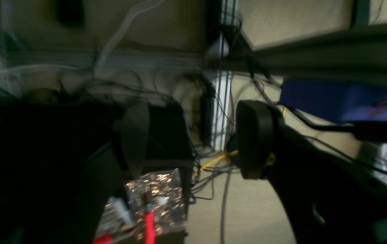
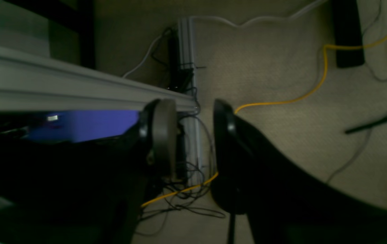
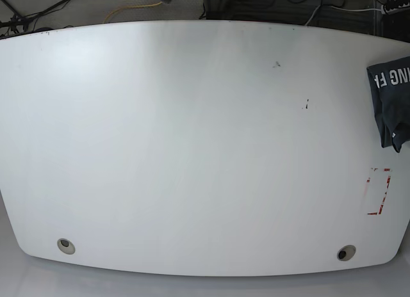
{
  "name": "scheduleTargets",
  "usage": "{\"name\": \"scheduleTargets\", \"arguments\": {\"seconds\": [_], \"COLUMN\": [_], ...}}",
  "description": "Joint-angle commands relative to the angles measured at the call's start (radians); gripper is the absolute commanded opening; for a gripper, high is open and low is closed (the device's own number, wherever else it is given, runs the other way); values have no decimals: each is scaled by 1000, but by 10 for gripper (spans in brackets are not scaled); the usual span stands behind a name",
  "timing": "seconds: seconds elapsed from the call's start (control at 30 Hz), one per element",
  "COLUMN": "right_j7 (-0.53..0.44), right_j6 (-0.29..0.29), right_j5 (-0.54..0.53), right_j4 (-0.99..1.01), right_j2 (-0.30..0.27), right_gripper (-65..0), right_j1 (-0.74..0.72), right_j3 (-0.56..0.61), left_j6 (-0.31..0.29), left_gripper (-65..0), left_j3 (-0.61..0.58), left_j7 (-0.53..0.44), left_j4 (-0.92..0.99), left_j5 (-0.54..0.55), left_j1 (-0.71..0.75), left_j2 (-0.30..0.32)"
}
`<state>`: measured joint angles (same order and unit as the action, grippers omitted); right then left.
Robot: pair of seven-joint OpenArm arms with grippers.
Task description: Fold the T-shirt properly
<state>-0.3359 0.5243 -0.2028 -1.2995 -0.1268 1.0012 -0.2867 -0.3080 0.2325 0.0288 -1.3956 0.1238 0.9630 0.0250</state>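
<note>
Item 1. T-shirt (image 3: 391, 102): dark slate-blue fabric, bunched, lying at the table's right edge toward the far right corner in the base view, partly cut off by the picture's border. White block lettering faces up on its far part. Its visible mass runs roughly along the right edge, far to near. Not spread, not folded.

Item 2. Table (image 3: 192, 150): broad white top. Small dark marks toward the far right; a red-outlined rectangle (image 3: 378, 191) near the right edge, just nearward of the garment; two round holes by the near edge.

Item 3. Left gripper (image 1: 193, 139): jaws stand wide apart with nothing between them. The wrist view looks down past a table edge onto carpet and cables, so it hangs off the table.

Item 4. Right gripper (image 2: 193, 135): jaws parted by a narrower gap, nothing held; yellow cable (image 2: 315, 91) and carpet show beyond. Likewise off the table.

Item 5. Relation, as judged: neither arm shows in the base view. The garment lies on that view's right, the left arm's side, so the left arm is likely the nearer for a first grasp.
</note>
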Motion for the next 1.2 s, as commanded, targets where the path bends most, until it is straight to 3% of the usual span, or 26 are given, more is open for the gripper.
{"name": "scheduleTargets", "arguments": {"seconds": [0.0, 0.23, 0.3, 0.5, 0.63, 0.8, 1.17], "right_j7": [-32, -35, -35, -27, -27, -27, 42], "right_j6": [12, 12, 10, 6, -42, -112, -168], "right_j5": [-13, 88, 121, 193, 262, 360, 474], "right_j4": [107, 436, 512, 687, 799, 929, 1033], "right_j2": [-9, -32, -30, -35, -40, -53, -52], "right_gripper": [-477, -477, -477, -477, -477, -474, -471], "right_j1": [-46, -259, -311, -462, -557, -654, -767], "right_j3": [4, 10, 7, 7, 7, 7, 7], "left_j6": [-7, 8, 45, 231, 309, 316, 318], "left_gripper": [-285, -285, -285, -285, -283, -281, -279], "left_j3": [-6, -114, -129, -247, -292, -302, -304], "left_j7": [-22, -22, -22, -23, -23, -23, -22], "left_j4": [109, 459, 552, 803, 991, 1129, 1209], "left_j5": [4, -3, -3, -25, -20, -22, -23], "left_j1": [-23, -255, -301, -491, -617, -724, -824], "left_j2": [-1, 36, 36, 40, 40, 36, 34]}}
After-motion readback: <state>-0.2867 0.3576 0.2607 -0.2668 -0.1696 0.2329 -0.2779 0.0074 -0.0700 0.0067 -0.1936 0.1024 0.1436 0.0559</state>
